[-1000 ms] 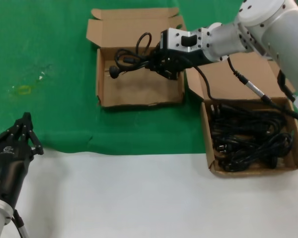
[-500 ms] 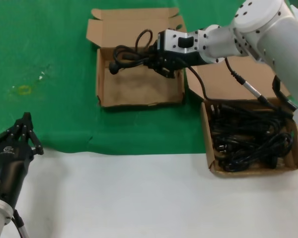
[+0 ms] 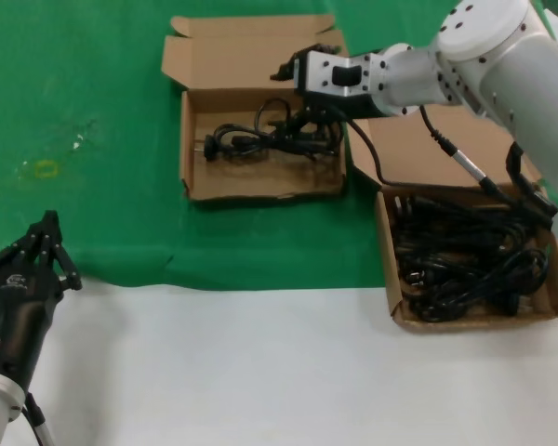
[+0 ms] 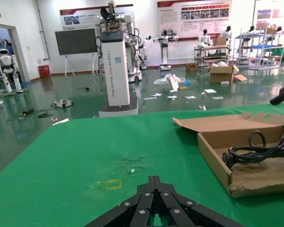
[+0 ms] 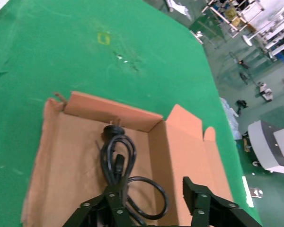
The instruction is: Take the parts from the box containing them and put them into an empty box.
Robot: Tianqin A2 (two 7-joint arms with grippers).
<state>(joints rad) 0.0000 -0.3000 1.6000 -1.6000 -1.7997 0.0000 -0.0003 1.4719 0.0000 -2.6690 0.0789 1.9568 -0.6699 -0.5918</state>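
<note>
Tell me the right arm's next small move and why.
Probably lift the right gripper clear and swing it back toward the full box. Its fingers are spread apart, and the cable lies loose on the floor of the left box, so this drop looks finished. More cables wait in the full box. The left gripper sits parked near the table's front edge.
</note>
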